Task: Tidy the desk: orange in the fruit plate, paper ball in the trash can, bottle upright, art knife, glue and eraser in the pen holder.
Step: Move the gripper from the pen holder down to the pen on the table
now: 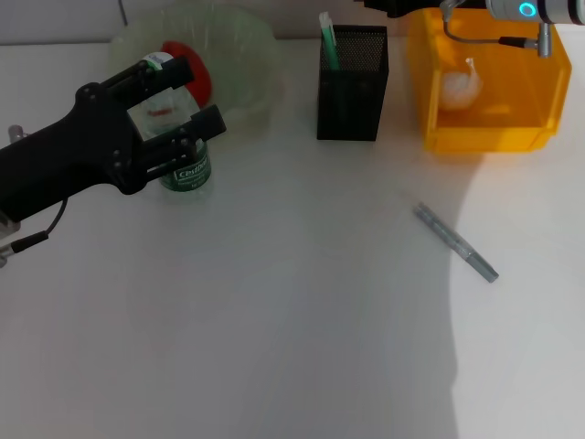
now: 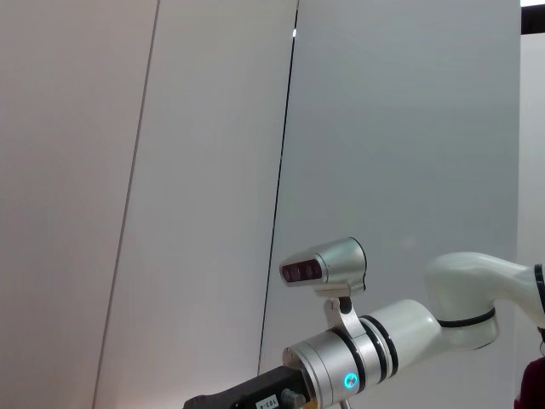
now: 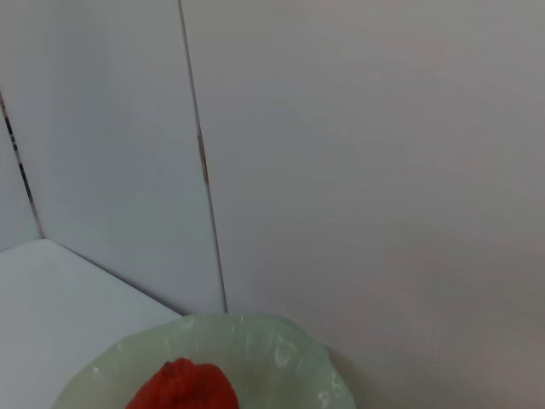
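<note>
A plain white desk fills the head view, backed by pale wall panels. In the upper left of the frame, my left gripper (image 1: 169, 110) stands around the bottle (image 1: 186, 165), its black fingers (image 1: 208, 122) open around the clear body above the dark green label; the bottle looks upright on the desk, cap just showing behind the top finger. I judge the bottle step to be the one in hand, at its close. Just behind it, the fruit plate (image 1: 247, 55) already holds the orange (image 1: 194, 78). At top centre the pen holder (image 1: 352, 87) stands with a green-and-white stick, probably the glue, poking from it. In the upper right the trash can (image 1: 512, 101) carries the paper ball (image 1: 462, 84) inside. My right arm (image 1: 521, 11) hangs over that bin at the top edge; I cannot tell the state of its pincer. The right wrist view shows only the plate and fruit against the wall. One slim grey tool, likely the art knife (image 1: 455, 242), lies alone on the desk right of centre, well apart from the holder. I cannot find the eraser. Next, as I read it: draw the open gripper back from the bottle cleanly without tipping it, then take up the knife along its narrow body.
</note>
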